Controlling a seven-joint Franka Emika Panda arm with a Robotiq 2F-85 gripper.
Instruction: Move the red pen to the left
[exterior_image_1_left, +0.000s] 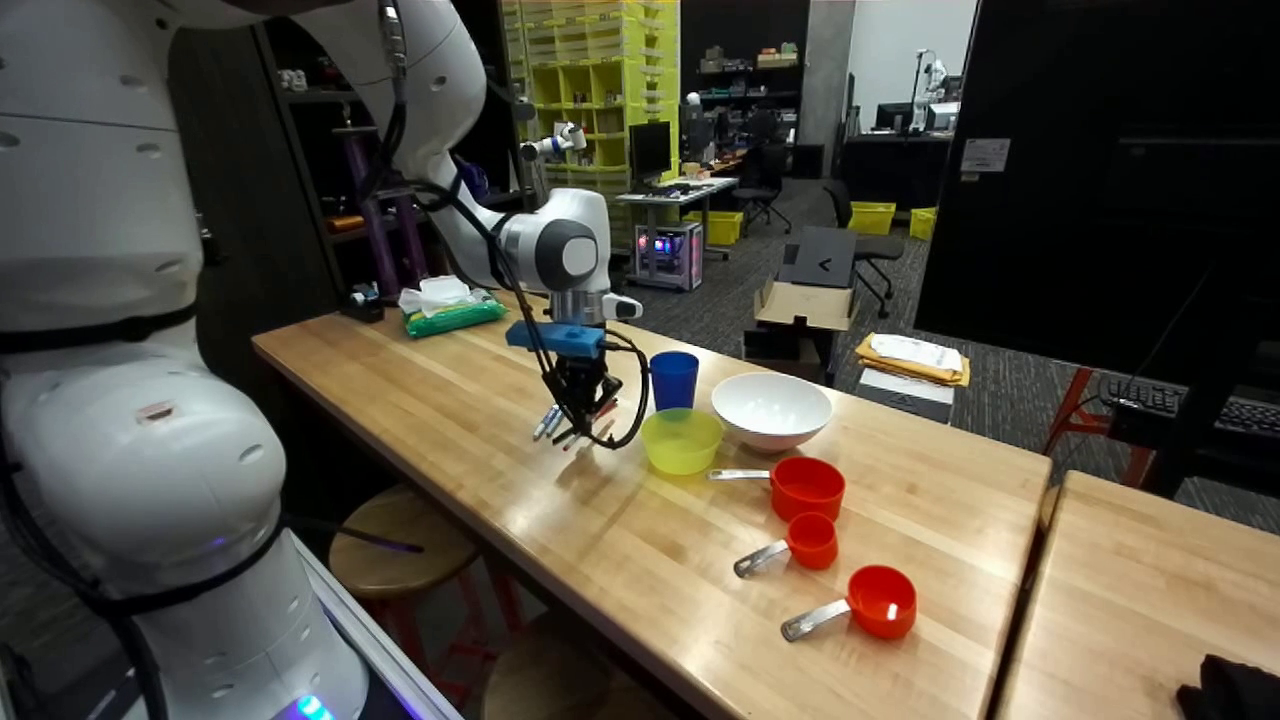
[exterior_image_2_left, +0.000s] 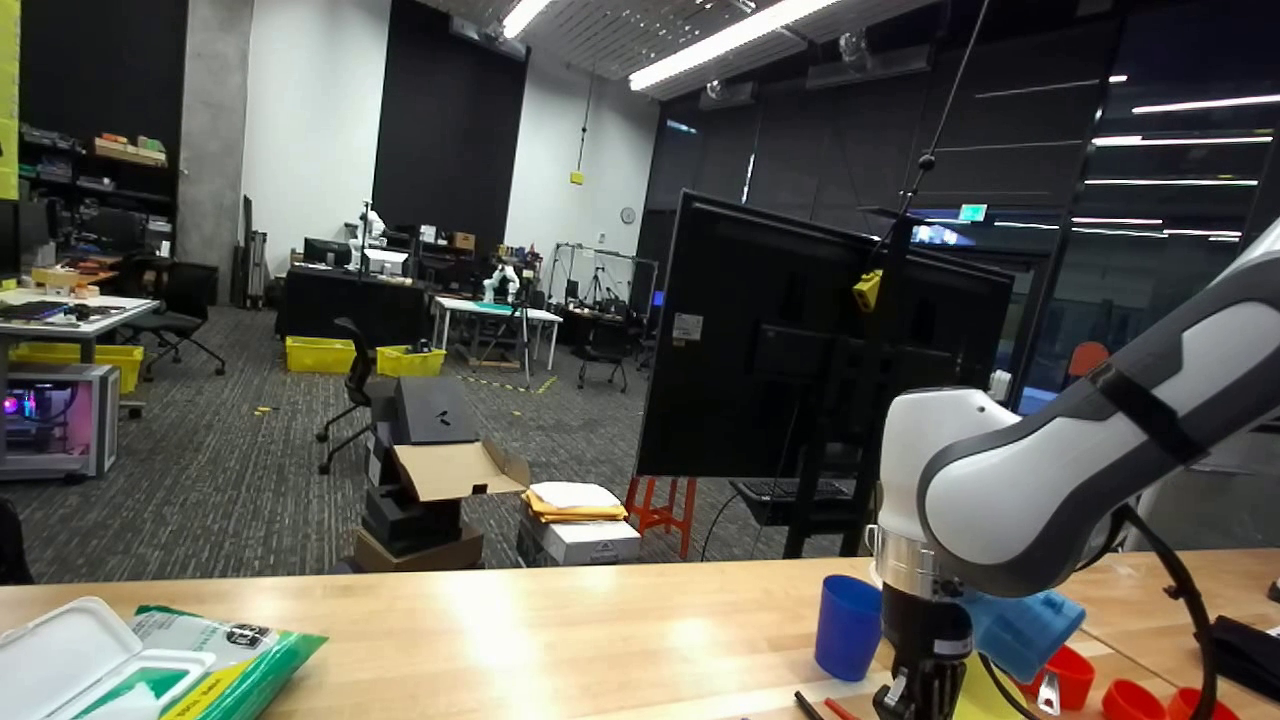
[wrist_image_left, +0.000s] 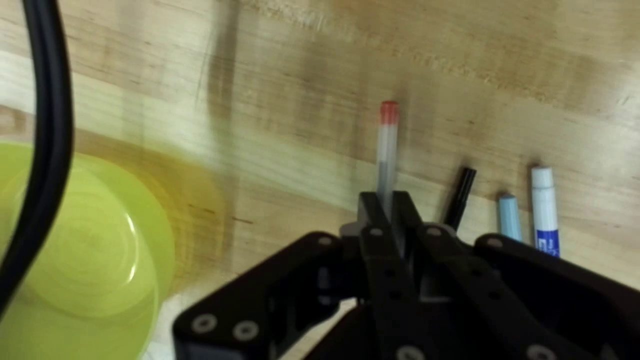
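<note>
Red-tipped slim translucent pen (wrist_image_left: 388, 150) sits between the tips of the black two-finger gripper (wrist_image_left: 385, 200), pinched from what I see; red end pokes out past them

The translucent, red-ended pen (wrist_image_left: 387, 145) sits pinched in the end effector (wrist_image_left: 386, 202).

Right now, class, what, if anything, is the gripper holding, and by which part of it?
The gripper holds the red-tipped pen by its pale barrel, with the red end sticking out free. The pen's opposite end is hidden in the wrist view.
</note>
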